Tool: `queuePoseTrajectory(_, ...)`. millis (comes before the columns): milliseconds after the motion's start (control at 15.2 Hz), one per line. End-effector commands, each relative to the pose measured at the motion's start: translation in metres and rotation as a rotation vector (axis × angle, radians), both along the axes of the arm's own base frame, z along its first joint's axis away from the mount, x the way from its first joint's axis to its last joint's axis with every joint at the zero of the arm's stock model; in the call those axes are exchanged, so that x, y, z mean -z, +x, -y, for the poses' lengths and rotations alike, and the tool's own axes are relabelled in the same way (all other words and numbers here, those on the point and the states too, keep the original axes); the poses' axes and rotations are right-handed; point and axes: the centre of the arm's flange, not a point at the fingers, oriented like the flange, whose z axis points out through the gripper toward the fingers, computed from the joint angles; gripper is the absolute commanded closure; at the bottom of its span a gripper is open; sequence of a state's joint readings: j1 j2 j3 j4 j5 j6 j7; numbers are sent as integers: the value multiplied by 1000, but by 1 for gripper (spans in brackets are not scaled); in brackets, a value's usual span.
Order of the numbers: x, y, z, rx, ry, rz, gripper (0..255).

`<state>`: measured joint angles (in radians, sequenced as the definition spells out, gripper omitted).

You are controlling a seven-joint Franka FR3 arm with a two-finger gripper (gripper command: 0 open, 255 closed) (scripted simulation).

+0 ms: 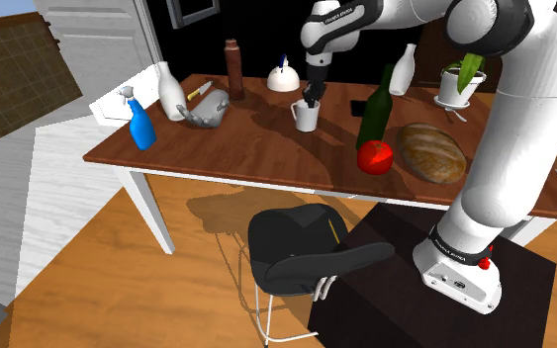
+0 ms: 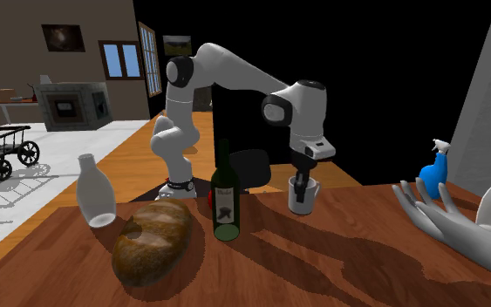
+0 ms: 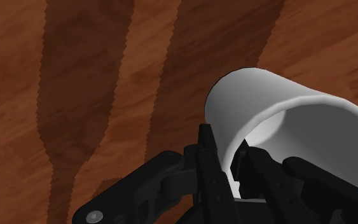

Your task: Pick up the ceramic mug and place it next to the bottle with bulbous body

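One white mug point(image 1: 306, 118) on the wooden table point(image 1: 256, 150), pincer point(image 1: 312, 101) seemingly gripping its rim.

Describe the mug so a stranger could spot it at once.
Find the brown wooden table. Near its middle, in the arm's black tool, is the mug. It is short, white and open-topped; the green bottle beside it is tall and narrow-necked.

A bread loaf point(image 1: 430, 150) lies beside a red fruit point(image 1: 374, 156) and green bottle point(image 1: 373, 119) (upright) on the wooden table point(image 1: 266, 148).
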<state>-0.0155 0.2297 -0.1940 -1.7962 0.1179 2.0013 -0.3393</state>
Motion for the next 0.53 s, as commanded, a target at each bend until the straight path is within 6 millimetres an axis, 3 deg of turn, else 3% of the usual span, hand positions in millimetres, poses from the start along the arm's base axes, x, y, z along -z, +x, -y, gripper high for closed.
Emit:
queuePoseTrajectory(0, -12, -1, -1, 0, 0, 0, 255)
queuePoseTrajectory(462, -49, -1, -1, 0, 0, 0, 255)
